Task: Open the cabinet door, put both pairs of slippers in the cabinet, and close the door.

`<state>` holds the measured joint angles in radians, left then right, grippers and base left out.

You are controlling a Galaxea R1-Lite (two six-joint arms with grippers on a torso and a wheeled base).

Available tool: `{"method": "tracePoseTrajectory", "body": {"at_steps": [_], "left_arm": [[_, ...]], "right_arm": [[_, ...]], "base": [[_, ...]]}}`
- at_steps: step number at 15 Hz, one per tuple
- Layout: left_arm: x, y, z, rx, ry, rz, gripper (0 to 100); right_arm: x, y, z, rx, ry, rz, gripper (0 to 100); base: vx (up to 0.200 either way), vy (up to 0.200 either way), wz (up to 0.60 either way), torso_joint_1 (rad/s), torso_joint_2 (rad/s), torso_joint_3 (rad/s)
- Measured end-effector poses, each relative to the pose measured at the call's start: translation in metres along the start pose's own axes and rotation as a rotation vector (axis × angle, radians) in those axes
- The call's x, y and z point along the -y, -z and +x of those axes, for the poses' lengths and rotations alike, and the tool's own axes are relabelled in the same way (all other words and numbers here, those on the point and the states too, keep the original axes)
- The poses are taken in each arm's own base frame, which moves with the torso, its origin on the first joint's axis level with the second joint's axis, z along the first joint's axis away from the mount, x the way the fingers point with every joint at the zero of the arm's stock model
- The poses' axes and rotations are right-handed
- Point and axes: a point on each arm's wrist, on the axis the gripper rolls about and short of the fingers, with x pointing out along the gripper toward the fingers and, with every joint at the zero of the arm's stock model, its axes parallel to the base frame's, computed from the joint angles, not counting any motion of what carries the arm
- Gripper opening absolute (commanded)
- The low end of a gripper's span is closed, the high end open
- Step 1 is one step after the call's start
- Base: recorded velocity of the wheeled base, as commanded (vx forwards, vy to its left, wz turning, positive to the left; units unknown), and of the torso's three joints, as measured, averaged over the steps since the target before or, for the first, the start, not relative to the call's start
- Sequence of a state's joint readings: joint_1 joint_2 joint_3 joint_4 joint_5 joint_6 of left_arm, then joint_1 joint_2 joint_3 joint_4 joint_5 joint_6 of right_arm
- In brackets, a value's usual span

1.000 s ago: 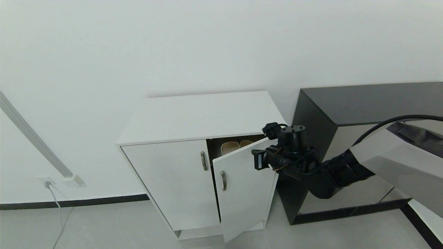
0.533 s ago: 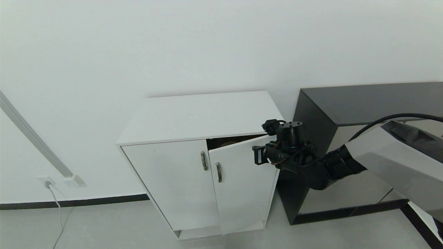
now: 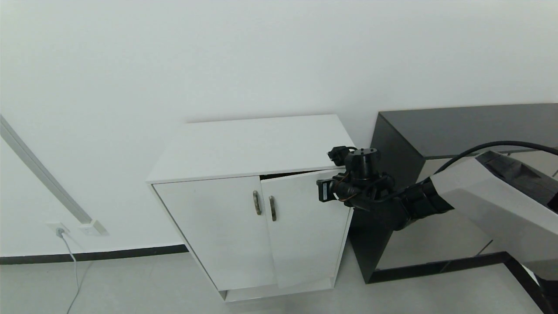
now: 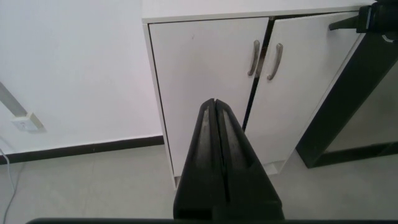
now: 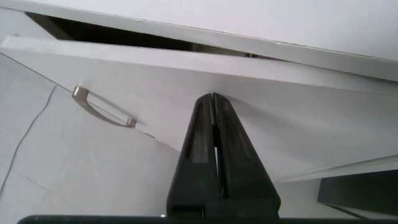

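Note:
The white cabinet (image 3: pixel 253 148) stands against the wall with its left door (image 3: pixel 218 231) shut. Its right door (image 3: pixel 305 231) stands a crack ajar, leaving a thin dark slit under the top panel. My right gripper (image 3: pixel 335 192) is shut with nothing in it, its tips against the upper outer part of the right door (image 5: pixel 155 118), away from the handle (image 5: pixel 102 107). My left gripper (image 4: pixel 214 102) is shut and holds nothing. It hangs low in front of the cabinet (image 4: pixel 205 74), well short of the two handles (image 4: pixel 254 58).
A black table (image 3: pixel 436 131) stands close against the cabinet's right side. A wall socket (image 3: pixel 59 230) with a cable and a slanting cable duct (image 3: pixel 39 174) are on the left. Bare grey floor (image 3: pixel 130 283) lies in front.
The right door has swung from well ajar to nearly shut, with my right gripper following it toward the cabinet. The slippers seen through the gap are now behind the door.

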<state>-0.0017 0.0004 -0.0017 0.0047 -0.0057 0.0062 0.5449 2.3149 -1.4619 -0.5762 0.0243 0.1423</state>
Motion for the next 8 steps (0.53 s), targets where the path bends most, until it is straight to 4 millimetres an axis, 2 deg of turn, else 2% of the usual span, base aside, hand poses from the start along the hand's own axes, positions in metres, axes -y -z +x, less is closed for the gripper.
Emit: {"method": "tracePoseTrajectory", "body": {"at_steps": [8], "left_arm": [[0.0,0.0,0.0,0.0,0.0,0.0,0]], "right_arm": [[0.0003,-0.0063,0.0051,0.017,0.015,-0.002,0]], "base": [[0.0,0.0,0.0,0.0,0.0,0.0]]}}
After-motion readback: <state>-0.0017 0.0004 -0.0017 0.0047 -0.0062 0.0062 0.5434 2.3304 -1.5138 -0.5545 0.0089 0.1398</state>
